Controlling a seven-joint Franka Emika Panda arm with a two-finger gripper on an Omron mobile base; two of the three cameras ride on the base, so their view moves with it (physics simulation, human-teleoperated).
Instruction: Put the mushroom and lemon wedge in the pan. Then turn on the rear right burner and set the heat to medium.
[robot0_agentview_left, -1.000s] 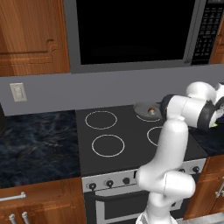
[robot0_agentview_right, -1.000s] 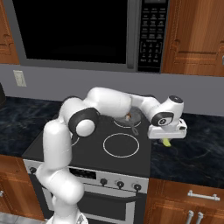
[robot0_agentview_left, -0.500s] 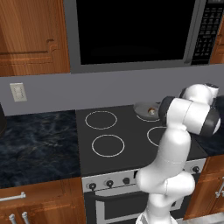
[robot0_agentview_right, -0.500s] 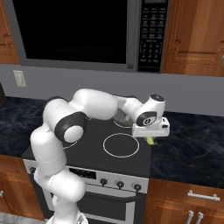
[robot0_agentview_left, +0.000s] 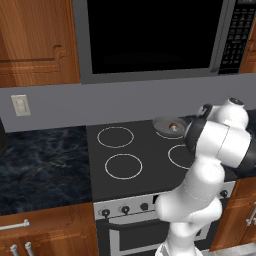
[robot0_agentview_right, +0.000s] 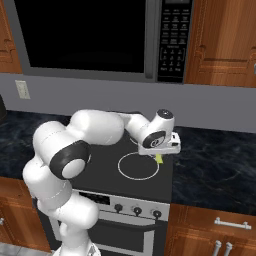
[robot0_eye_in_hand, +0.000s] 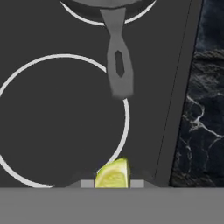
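End effector (robot0_agentview_right: 160, 157) pinching glossy lemon wedge (robot0_eye_in_hand: 113, 174) above smooth black glass.

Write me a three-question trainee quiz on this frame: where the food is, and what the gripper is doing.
1. True or false: the mushroom already lies in the pan.
2. What does the gripper hold?
   A. the lemon wedge
   B. the pan's handle
   C. nothing
3. Fill in: in the hand view, the wedge hangs over the rim of a white burner ____.

Key:
1. True.
2. A; it is shut on the wedge.
3. ring, with the handle stretching over that ring's far side.
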